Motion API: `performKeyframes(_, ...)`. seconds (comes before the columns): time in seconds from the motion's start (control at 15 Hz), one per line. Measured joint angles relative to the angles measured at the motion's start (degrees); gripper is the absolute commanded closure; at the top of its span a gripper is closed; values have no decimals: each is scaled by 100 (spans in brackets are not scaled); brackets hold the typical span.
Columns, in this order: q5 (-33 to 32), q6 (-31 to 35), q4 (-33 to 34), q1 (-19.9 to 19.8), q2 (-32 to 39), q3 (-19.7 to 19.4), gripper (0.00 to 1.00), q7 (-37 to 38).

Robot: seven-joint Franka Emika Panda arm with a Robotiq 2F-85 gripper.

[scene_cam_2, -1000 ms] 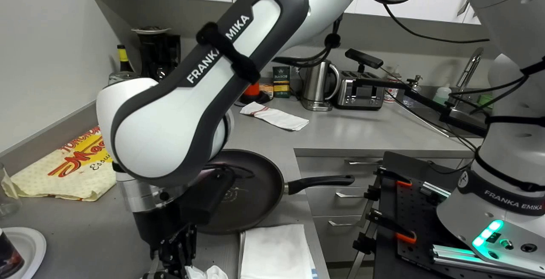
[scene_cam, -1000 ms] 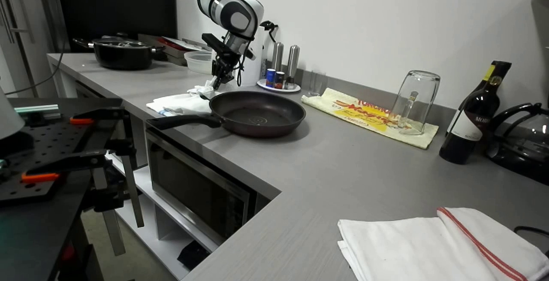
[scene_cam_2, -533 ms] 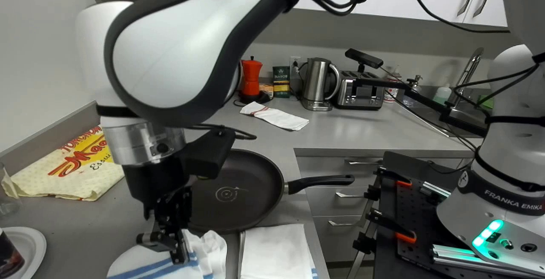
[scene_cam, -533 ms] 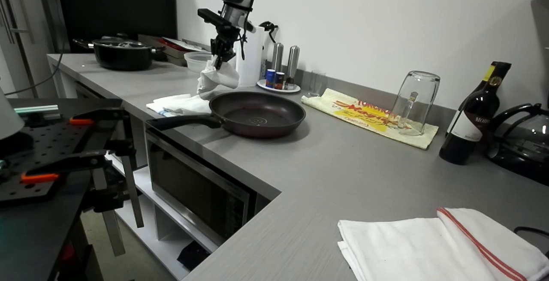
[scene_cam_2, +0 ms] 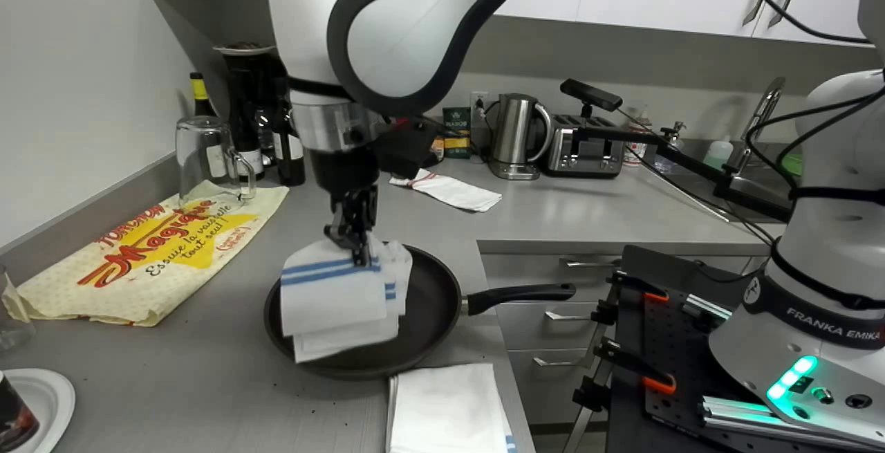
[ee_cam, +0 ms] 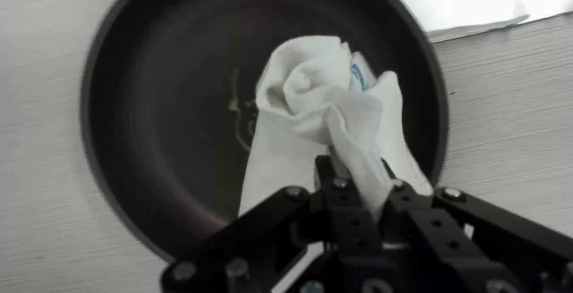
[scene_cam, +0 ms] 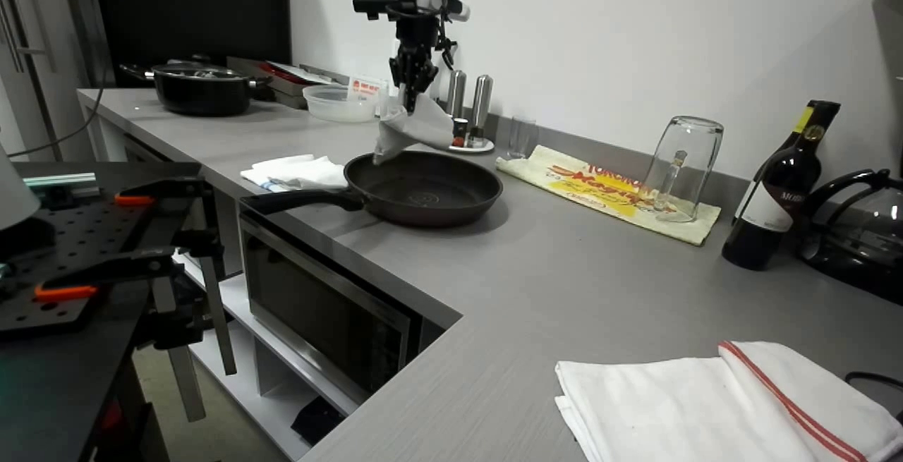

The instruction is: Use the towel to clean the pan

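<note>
A dark frying pan [scene_cam: 427,214] sits on the grey counter, its black handle over the front edge. It also shows in an exterior view [scene_cam_2: 432,308] and the wrist view [ee_cam: 179,74]. My gripper [scene_cam: 409,99] is above the pan, pointing down, shut on a white towel [scene_cam: 416,127] with blue stripes. In an exterior view the gripper [scene_cam_2: 361,258] pinches the towel [scene_cam_2: 332,304] near its top, and it hangs over the pan. In the wrist view, a bunched fold of the towel [ee_cam: 309,82] lies between the fingers [ee_cam: 357,163]. I cannot tell whether the towel touches the pan.
A second folded white towel [scene_cam_2: 449,404] lies beside the pan. A plate [scene_cam: 483,147] with shakers, a yellow cloth [scene_cam: 585,187] under a glass mug [scene_cam: 681,166], and a wine bottle [scene_cam: 765,208] stand along the wall. A red-striped towel [scene_cam: 705,405] lies on the counter.
My gripper has lifted the blue-striped towel from the counter beside the pan and carried it sideways to above the pan. The pan and the folded towel have not moved.
</note>
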Motion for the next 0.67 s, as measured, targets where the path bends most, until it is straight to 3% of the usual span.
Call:
performKeyframes(0.33, -707, 479, -302, -425, -355, -538, 98, 548)
performKeyframes(0.67, -1144, 646, -315, -522, -70, -696, 98, 1062)
